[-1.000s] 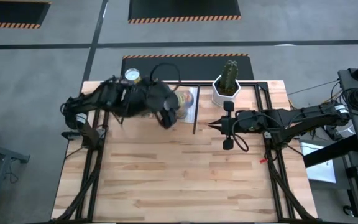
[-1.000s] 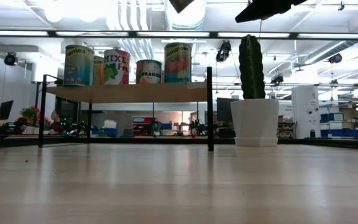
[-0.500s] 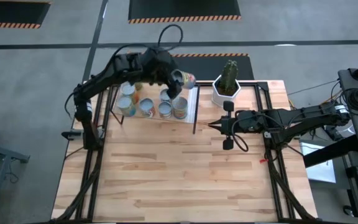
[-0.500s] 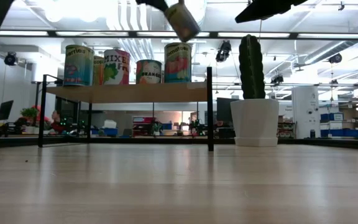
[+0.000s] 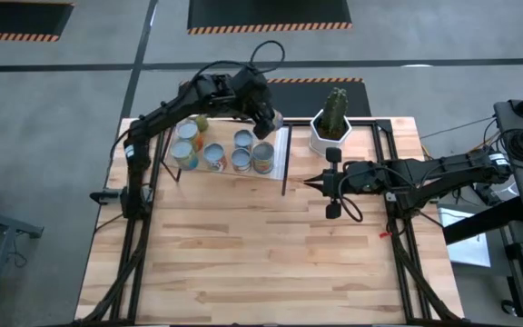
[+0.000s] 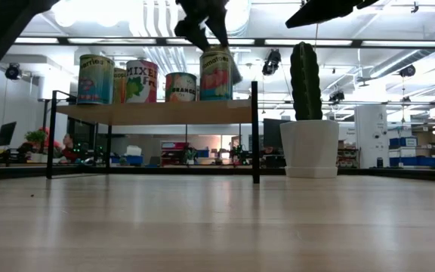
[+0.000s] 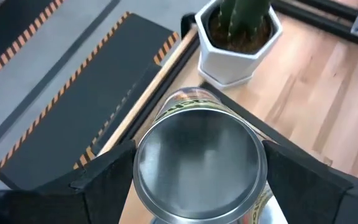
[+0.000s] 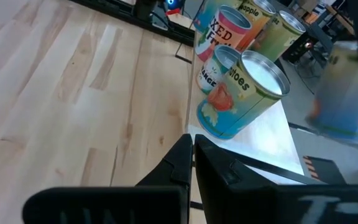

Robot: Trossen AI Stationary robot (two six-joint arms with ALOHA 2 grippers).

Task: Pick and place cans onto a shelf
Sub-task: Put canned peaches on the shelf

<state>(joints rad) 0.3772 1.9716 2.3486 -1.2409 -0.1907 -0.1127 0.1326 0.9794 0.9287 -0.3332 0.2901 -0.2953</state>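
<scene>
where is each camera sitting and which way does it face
High: above the table, looking straight down; both arms show, left end effector holding a can over the shelf.
Low: at tabletop height, level across to shelf and room.
Left wrist: looks down past its fingers at the can.
Right wrist: past its shut fingers toward shelved cans.
Shared: the cactus pot.
</scene>
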